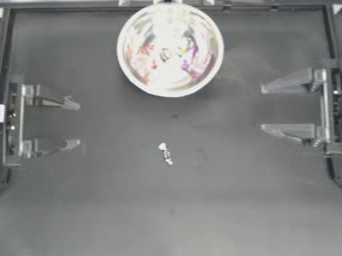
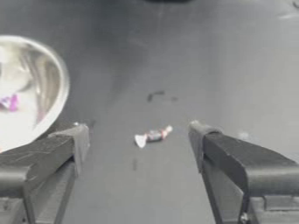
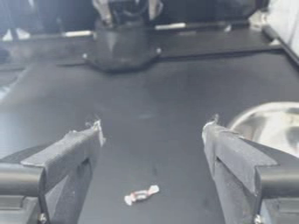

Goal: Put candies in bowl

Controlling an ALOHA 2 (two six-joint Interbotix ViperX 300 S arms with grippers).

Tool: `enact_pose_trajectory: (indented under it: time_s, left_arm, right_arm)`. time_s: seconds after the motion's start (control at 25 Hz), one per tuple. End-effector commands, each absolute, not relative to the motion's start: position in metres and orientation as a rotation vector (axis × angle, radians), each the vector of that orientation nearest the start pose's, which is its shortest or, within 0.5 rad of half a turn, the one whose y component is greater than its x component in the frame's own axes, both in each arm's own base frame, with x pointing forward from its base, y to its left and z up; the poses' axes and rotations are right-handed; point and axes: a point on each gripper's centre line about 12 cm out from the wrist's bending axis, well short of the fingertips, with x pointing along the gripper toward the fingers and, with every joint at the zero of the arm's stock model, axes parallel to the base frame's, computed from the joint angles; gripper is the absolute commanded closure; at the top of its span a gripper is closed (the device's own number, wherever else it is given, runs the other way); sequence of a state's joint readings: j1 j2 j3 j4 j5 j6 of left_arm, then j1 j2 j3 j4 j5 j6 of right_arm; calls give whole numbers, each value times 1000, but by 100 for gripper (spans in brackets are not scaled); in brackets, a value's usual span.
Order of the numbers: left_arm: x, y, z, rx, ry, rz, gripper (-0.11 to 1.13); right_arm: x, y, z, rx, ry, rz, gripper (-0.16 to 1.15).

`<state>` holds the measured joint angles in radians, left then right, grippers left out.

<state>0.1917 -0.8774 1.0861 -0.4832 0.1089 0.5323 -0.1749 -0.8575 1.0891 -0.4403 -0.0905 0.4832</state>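
The bowl point(image 1: 169, 49), large, shiny and white, stands at the far middle of the table. Pink, red and greenish shapes show on its reflective inside, and a pink-purple candy point(image 2: 10, 103) lies in it in the left wrist view. One thin white candy point(image 1: 165, 153) lies alone on the table's middle, also in view as the white candy point(image 2: 153, 135) and the white candy point(image 3: 140, 195). My left gripper point(image 1: 72, 125) is drawn back at the left side, open and empty. At the right side my right gripper point(image 1: 266, 110) is open and empty too. Both are well away from the candy.
A raised frame point(image 1: 200, 7) runs around the dark table's far edge and sides. In the right wrist view the bowl's rim point(image 3: 271, 127) is beside that gripper, and the left arm's base point(image 3: 123, 43) stands across the table.
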Motion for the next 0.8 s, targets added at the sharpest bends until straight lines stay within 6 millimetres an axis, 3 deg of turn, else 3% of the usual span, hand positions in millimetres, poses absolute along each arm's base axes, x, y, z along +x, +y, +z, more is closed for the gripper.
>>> enact_pose_trajectory:
  time_s: [0.04,0.4,0.8]
  left_arm:
    - [223,38,276,47,334,121,3]
    - [259,55,275,158,492,105,4]
    - [319,69,247,199,694,48,4]
  right_arm:
    - [218,-32,283,68,138,-132,0]
    - [217,-32,281,114,134,-137,0]
    - [217,-32,282,153,125,-141,0]
